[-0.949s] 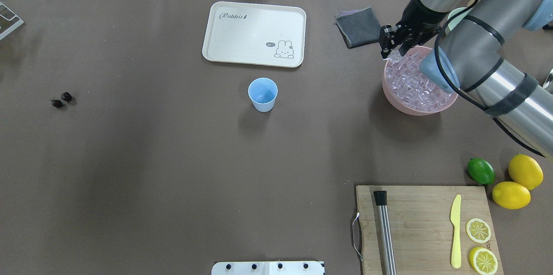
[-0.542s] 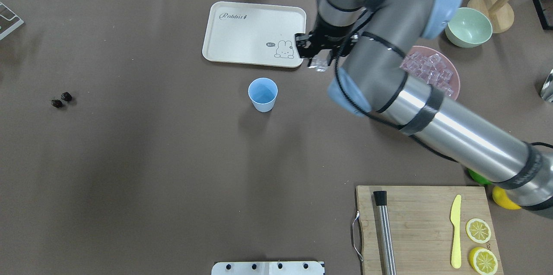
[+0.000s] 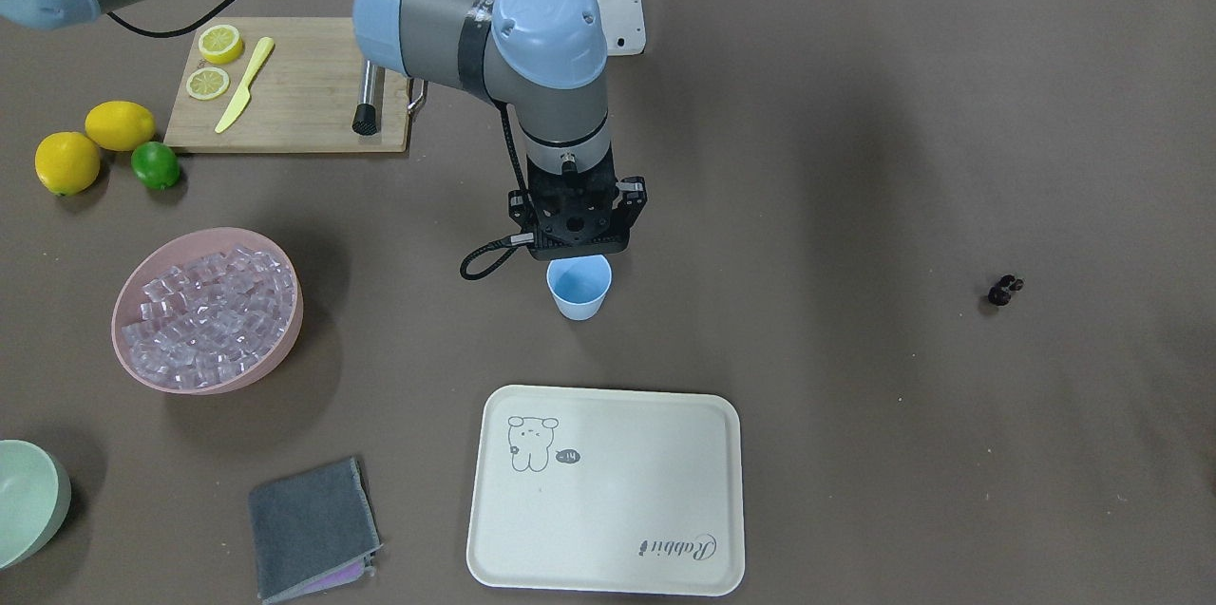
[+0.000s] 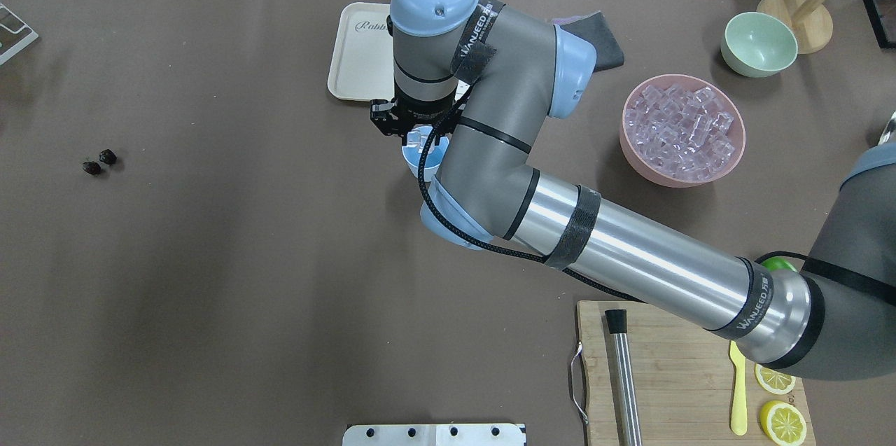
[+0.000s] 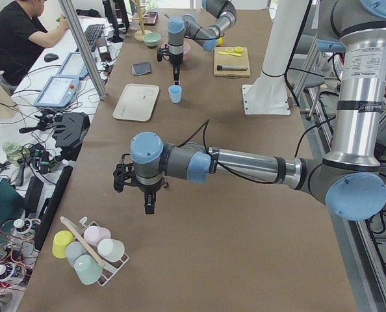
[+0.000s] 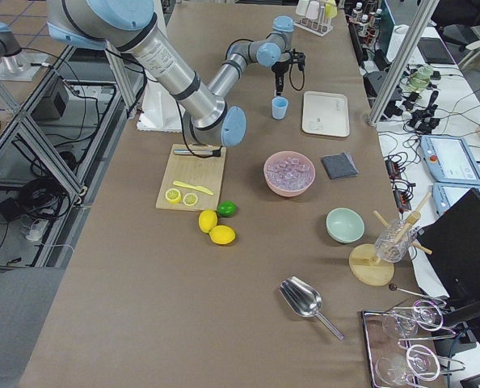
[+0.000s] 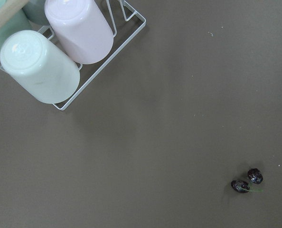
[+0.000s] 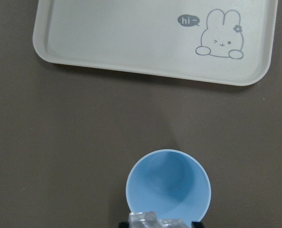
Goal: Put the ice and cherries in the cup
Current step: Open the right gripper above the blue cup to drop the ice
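The right pincer is closed on two ice cubes above the rim of the one cup. The cup stands upright, mouth up, empty. One pink bowl holds many ice cubes. Two cherries lie side by side on the counter, well apart from the cup. Left pincer: empty; whether open or closed cannot be told.

Right arm outstretched, fingers downward, clamped; left arm raised.
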You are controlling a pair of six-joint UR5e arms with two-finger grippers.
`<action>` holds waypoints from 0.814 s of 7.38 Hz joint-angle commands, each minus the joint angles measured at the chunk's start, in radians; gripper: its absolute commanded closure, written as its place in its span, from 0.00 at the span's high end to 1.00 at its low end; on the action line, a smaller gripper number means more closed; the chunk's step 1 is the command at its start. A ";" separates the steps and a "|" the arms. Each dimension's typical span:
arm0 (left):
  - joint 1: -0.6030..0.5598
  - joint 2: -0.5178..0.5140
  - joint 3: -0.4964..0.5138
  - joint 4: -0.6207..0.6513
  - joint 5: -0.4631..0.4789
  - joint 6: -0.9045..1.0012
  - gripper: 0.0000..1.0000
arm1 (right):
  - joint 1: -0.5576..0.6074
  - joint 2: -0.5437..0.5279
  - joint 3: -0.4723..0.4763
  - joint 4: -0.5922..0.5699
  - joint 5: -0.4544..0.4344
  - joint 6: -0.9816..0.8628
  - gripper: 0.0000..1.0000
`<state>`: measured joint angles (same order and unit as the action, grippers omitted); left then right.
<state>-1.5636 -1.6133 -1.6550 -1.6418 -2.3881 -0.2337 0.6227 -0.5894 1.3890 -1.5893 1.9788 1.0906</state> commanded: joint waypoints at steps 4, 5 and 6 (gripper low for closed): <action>-0.006 -0.014 0.044 -0.009 0.000 0.005 0.98 | -0.001 -0.018 0.002 0.011 -0.008 0.009 1.00; -0.006 -0.016 0.046 -0.010 -0.002 0.005 0.98 | 0.015 -0.023 0.013 0.009 0.003 -0.007 1.00; -0.006 -0.014 0.041 -0.010 -0.003 0.005 0.98 | 0.050 -0.029 0.019 0.009 0.024 -0.009 1.00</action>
<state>-1.5692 -1.6269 -1.6125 -1.6514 -2.3897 -0.2287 0.6399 -0.6106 1.3988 -1.5794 1.9830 1.0882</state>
